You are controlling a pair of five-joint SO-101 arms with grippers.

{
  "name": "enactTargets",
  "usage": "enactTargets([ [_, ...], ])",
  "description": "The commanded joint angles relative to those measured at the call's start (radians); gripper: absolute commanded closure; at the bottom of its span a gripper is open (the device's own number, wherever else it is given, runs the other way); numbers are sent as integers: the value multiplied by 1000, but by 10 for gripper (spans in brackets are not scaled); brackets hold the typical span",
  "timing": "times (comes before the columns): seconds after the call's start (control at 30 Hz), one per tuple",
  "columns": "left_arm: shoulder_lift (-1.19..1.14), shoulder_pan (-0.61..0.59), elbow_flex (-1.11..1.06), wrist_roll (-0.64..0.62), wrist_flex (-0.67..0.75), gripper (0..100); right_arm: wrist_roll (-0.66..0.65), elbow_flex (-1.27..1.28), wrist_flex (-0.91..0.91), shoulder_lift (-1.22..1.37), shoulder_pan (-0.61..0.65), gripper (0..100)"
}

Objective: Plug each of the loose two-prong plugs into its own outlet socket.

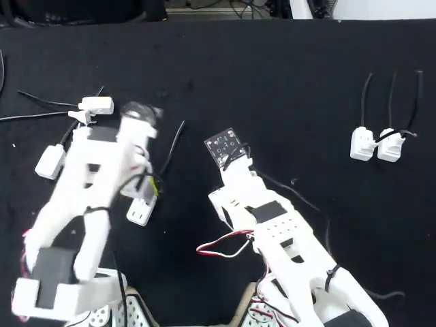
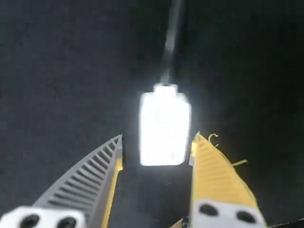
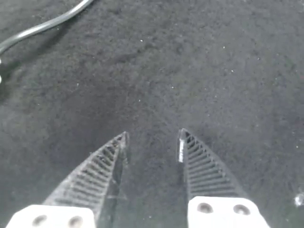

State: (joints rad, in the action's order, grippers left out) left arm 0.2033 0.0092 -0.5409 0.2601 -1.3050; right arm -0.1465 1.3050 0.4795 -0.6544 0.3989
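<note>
The left claw (image 2: 157, 137) is spread either side of a white outlet socket lying on the bench (image 2: 57, 71), its cord (image 2: 171, 42) trailing away. The socket looks light, hard and smooth; pinch its flat sides, not the limp cord. The right claw (image 3: 153, 133) hangs spread over bare bench.

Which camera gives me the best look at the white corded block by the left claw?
The left wrist view: the white block sits central between the tips of the open left claw, cord leading away. The high view shows it small, at the left arm's end. The right wrist view faces black mat and a cable.
</note>
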Motion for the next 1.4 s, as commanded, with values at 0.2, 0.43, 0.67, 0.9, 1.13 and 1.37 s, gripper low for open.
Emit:
enactTargets([
  [0.2,49,-266,-35,193,104,776,-6,-13,-25,-33,-23,839],
  [0.43,-21,-232,-162,190,203,779,-6,-12,-25,-33,-25,839],
  [0.67,-26,-27,-150,92,147,779,3,-21,-61,-33,-153,839],
  [0.9,-23,171,-185,41,144,776,100,-22,-97,-33,-259,839],
  [1.13,8,186,-133,44,23,776,100,-22,-97,-33,-258,839],
  [1.37,58,53,147,12,-60,776,100,-22,-97,-33,-256,839],
])
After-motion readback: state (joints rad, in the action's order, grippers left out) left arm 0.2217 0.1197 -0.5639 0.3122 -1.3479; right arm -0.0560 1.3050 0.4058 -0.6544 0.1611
